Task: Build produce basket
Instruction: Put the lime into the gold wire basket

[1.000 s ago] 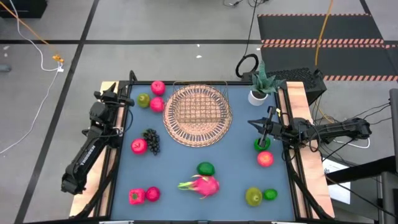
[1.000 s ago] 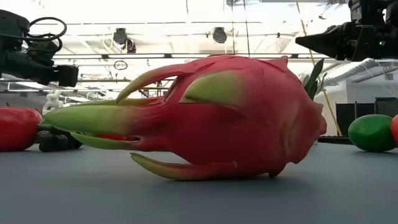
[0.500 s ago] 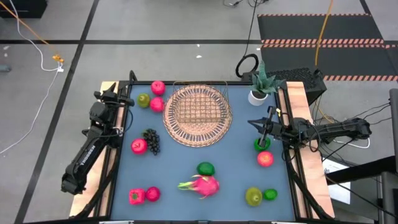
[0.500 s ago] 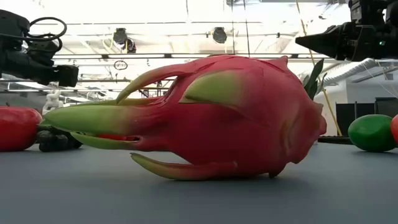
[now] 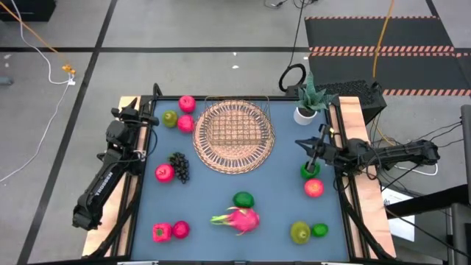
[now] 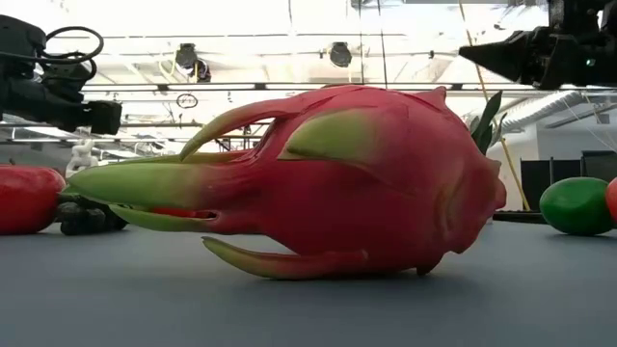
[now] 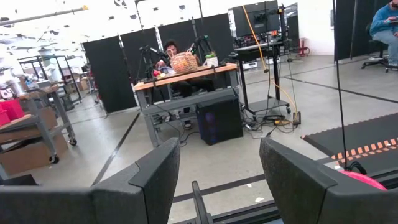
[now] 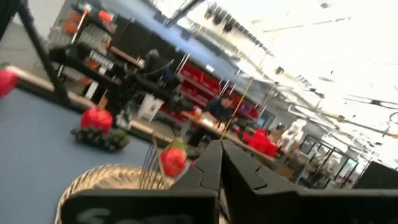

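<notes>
- High view: round tan woven wicker basket (image 5: 234, 136) at the far middle of the blue table (image 5: 221, 184), carrying a thin rectangular wire frame and no fruit.
- Around it, loose on the mat: thirteen pieces of produce. Five pink-red round ones, far left (image 5: 187, 103) and (image 5: 185, 123), middle left (image 5: 164, 173), near left (image 5: 180, 229), right (image 5: 314, 188). One red blocky one (image 5: 161, 232) at the near left.
- Four green: yellowish far left (image 5: 170, 118), glossy near centre (image 5: 243, 199), olive (image 5: 300, 232) and small bright (image 5: 319, 230) near right.
- One knobbly dark grape bunch (image 5: 179, 166); one spiky pink dragon fruit (image 5: 238, 218) near centre.
- Right gripper (image 5: 310, 146) hovering at the right edge over a further green piece (image 5: 308, 171). Left gripper (image 5: 135, 115) waiting at the far left edge.
- Low view: dragon fruit filling the middle, smooth pink skin with green pointed scales.
- Left wrist view: fingers (image 7: 155, 171) spread wide apart.
- Right wrist view: fingers (image 8: 208, 163) pressed together, holding nothing.
</notes>
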`<state>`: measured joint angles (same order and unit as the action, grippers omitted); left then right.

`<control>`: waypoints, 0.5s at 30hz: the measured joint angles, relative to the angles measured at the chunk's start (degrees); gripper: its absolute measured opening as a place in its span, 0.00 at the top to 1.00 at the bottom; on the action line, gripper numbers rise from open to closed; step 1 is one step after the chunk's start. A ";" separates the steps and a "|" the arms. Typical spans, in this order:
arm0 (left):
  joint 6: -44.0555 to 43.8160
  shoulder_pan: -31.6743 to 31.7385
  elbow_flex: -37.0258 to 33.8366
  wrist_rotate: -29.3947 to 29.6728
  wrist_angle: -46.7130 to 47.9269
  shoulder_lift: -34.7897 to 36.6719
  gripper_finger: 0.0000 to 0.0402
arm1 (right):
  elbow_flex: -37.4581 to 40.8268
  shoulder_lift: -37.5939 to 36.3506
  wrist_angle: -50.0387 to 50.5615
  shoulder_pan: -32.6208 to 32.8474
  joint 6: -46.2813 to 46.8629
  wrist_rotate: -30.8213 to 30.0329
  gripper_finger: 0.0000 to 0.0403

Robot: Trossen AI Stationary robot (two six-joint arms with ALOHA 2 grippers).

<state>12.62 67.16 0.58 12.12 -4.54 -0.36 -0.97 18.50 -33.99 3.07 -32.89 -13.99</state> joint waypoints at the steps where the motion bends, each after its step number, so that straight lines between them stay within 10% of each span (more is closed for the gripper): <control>1: -0.01 0.00 0.00 0.00 0.00 -0.01 0.44 | 0.00 0.00 -0.96 0.00 3.13 1.43 1.00; 7: -1.44 -0.03 0.01 -0.06 -0.07 0.00 0.44 | 0.00 0.72 -6.62 -0.01 28.54 8.88 1.00; 15: -51.08 -0.94 0.00 -3.04 -3.08 0.00 0.44 | 0.00 1.73 -3.80 -0.07 45.46 -2.55 1.00</control>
<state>-38.46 66.22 0.58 9.08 -7.62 -0.36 -0.97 20.24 -37.79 3.01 12.57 -16.54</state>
